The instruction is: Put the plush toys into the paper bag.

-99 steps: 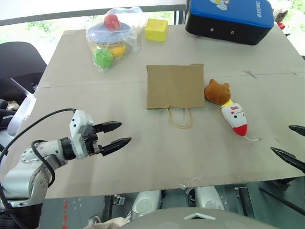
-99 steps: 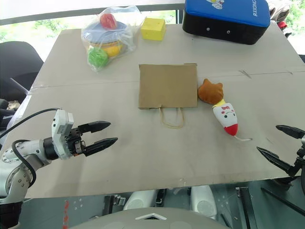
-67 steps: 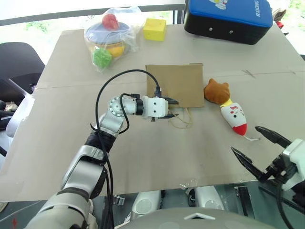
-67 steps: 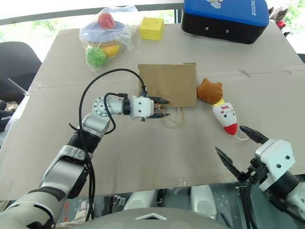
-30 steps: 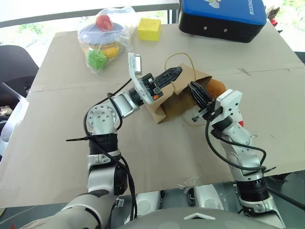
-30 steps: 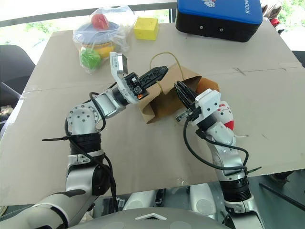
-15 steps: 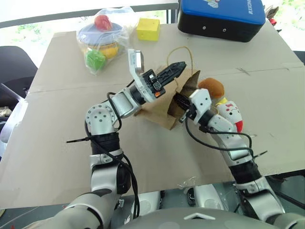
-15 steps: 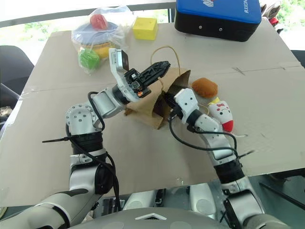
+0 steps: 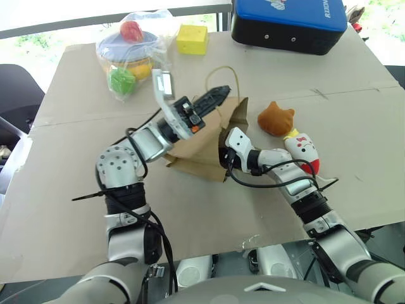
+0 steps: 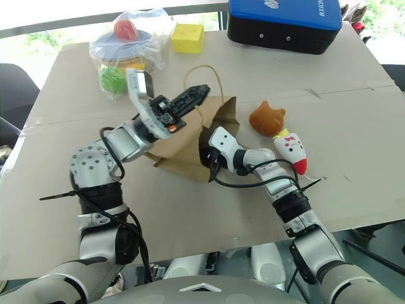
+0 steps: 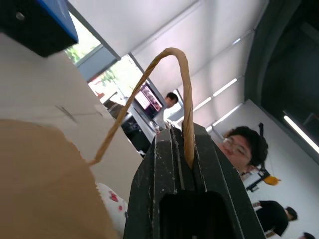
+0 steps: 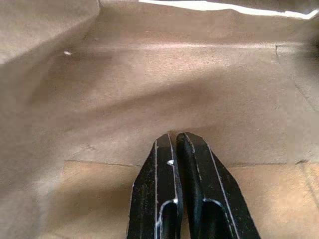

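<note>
Change since a second ago: my right pincer (image 12: 177, 144) has dropped from beside the paper bag (image 9: 202, 142) into its mouth, and the bear head (image 9: 276, 120) is uncovered again.
Left pincer: my left pincer (image 9: 212, 98) is clamped on the bag's loop handle (image 9: 223, 77), holding the mouth lifted off the desk (image 9: 76, 190).
Right pincer: fingers pressed together, holding nothing, tips inside the bag against brown paper.
Plush toys: bear head and white cat toy (image 9: 304, 152) lie touching on the desk, just right of the bag.
Key relation: both toys sit to the right of my right pincer; the cat toy's long axis runs toward me and rightward.
Nearer arm: the right.
Room: open desk around the toys; the front edge is well apart.
</note>
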Controlling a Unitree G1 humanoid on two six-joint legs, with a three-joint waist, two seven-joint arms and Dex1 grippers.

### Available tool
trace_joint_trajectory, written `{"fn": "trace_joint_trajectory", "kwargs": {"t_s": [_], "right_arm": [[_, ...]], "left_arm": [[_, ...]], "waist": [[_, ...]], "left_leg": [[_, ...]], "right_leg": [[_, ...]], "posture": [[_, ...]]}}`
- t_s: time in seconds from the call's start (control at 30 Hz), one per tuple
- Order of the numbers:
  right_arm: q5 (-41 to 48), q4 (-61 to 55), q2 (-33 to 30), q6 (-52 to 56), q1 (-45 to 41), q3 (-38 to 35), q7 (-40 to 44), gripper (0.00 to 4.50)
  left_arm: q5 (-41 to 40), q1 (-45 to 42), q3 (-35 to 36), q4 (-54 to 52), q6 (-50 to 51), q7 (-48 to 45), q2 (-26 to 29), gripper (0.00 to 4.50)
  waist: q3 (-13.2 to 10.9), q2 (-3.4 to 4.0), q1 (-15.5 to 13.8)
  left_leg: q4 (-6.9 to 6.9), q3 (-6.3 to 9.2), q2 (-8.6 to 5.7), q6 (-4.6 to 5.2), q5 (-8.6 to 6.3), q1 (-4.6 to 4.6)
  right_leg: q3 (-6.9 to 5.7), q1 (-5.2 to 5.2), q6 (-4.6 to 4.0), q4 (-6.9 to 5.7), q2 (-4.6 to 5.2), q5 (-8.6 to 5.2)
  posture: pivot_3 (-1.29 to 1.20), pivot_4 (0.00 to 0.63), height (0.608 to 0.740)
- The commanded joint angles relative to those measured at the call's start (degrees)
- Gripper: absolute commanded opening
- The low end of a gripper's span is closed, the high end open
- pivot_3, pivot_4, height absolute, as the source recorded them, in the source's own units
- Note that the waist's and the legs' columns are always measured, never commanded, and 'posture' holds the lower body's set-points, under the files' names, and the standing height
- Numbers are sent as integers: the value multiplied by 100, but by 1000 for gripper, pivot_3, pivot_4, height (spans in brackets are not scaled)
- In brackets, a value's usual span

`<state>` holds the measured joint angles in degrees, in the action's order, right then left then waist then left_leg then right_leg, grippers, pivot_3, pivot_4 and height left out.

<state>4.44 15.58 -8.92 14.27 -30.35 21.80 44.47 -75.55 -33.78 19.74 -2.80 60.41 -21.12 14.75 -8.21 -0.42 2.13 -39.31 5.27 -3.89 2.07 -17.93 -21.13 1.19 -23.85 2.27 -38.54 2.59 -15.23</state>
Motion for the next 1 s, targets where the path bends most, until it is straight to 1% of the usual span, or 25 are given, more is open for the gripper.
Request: {"fn": "trace_joint_trajectory", "kwargs": {"t_s": [0.03,0.23,0.37,0.47,0.57,0.63,0.7,0.73,0.83,0.93,0.97,1.0], "right_arm": [[-161,29,-31,283,259,127,-67,50],[-192,-149,-105,395,323,-2,-279,50],[-194,-475,-354,459,210,-77,-160,50],[-46,-873,-442,303,163,-263,-142,50],[-328,-1596,-509,170,113,-378,-614,50],[568,-2128,-454,1011,9,-746,-241,50],[1252,-2706,-493,1666,-98,-1084,-30,554],[1373,-3068,-627,1929,-185,-1202,-42,733],[1758,-3994,-1070,2743,-347,-1626,-204,1966],[2010,-4632,-1324,3280,-382,-2202,-668,3385],[2087,-4871,-1509,3445,-329,-2414,-730,3961],[2222,-5094,-1682,3661,-248,-2623,-758,4279]], "left_arm": [[-284,-76,250,-287,-168,94,190,0],[-678,-86,584,-387,-324,385,538,0],[-1011,-145,648,-481,-422,671,544,0],[-1058,-58,543,-690,-428,697,601,0],[-935,123,438,-793,-501,661,644,0],[-822,209,360,-848,-585,601,638,0],[-808,247,310,-874,-672,603,597,0],[-826,291,301,-887,-721,613,558,0],[-938,418,354,-858,-859,672,500,0],[-1243,450,455,-825,-943,713,476,0],[-1329,458,468,-824,-945,689,501,0],[-1407,482,472,-851,-938,659,535,0]], "waist": [[2,-2,-2],[3,-2,-3],[3,-2,-31],[3,-2,-68],[2,0,-52],[2,-1,-38],[1,-1,-25],[0,-1,-26],[0,0,-52],[0,-1,-122],[0,-1,-134],[0,0,-156]], "left_leg": [[-1,0,0,0,0,0],[1,1,0,0,0,1],[1,2,-2,0,0,0],[0,5,-7,0,0,-1],[3,4,-8,0,0,-3],[6,5,-7,0,0,-3],[7,9,-6,-1,0,-4],[7,11,-6,-1,0,-6],[7,15,-7,-1,-1,-9],[10,26,-8,-1,-1,-15],[10,27,-8,-1,-1,-19],[11,27,-8,-1,-1,-19]], "right_leg": [[0,1,0,0,0,0],[0,1,0,0,0,0],[-3,1,0,1,3,0],[-6,2,0,1,8,0],[-2,-2,0,1,7,0],[1,-6,0,0,5,0],[-1,-6,0,2,2,0],[-2,-6,0,2,2,0],[-5,-6,0,8,4,0],[-13,-5,0,18,4,0],[-14,-8,0,18,4,0],[-14,-8,0,18,5,0]], "posture": [[0,150,740],[0,150,740],[0,150,740],[0,150,740],[0,150,740],[0,150,740],[0,150,740],[0,150,740],[0,150,740],[0,150,740],[0,150,740],[0,150,740]]}}
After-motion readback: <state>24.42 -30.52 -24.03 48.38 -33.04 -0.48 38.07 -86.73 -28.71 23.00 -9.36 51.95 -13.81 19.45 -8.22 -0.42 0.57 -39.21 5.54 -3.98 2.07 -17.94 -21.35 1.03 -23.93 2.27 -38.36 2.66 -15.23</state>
